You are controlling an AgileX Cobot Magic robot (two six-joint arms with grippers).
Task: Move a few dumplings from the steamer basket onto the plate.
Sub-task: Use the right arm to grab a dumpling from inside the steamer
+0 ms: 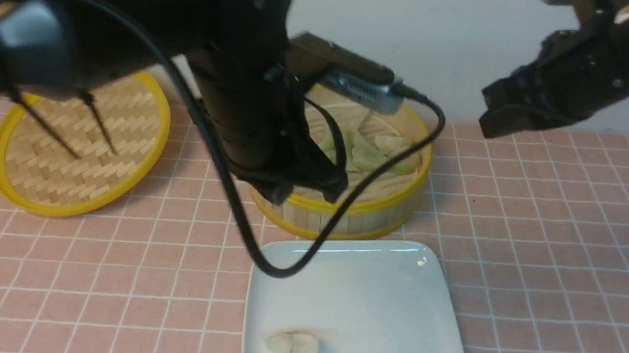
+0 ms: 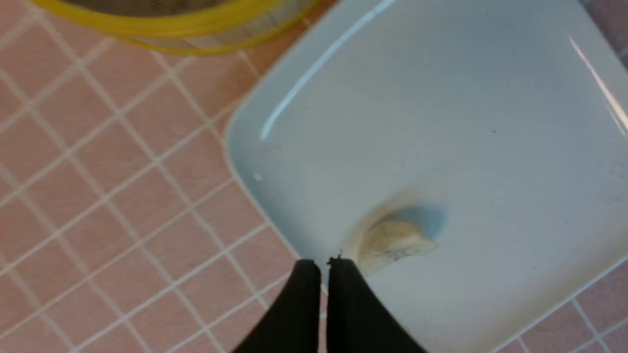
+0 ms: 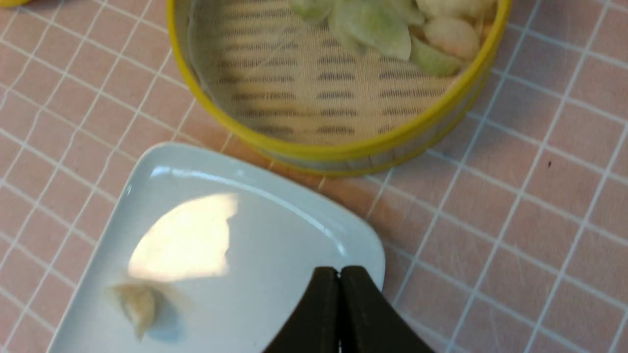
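Observation:
The steamer basket [image 1: 380, 201] stands at mid-table and holds several pale green and cream dumplings [image 1: 369, 153], also seen in the right wrist view [image 3: 382, 34]. The white plate [image 1: 372, 293] lies in front of it with one cream dumpling [image 1: 292, 346] near its front left. My left gripper [image 1: 305, 190] hangs above the plate's left edge, shut but for a thin slit and empty; in its wrist view the fingertips [image 2: 343, 267] point beside the plated dumpling [image 2: 392, 242]. My right gripper [image 1: 492, 123] is raised at the right, shut and empty [image 3: 339, 269].
The flat woven lid [image 1: 75, 146] with a yellow rim lies at the back left. A black cable [image 1: 284, 269] from the left arm droops over the plate's far edge. The surface is a pink tiled cloth [image 1: 566, 263].

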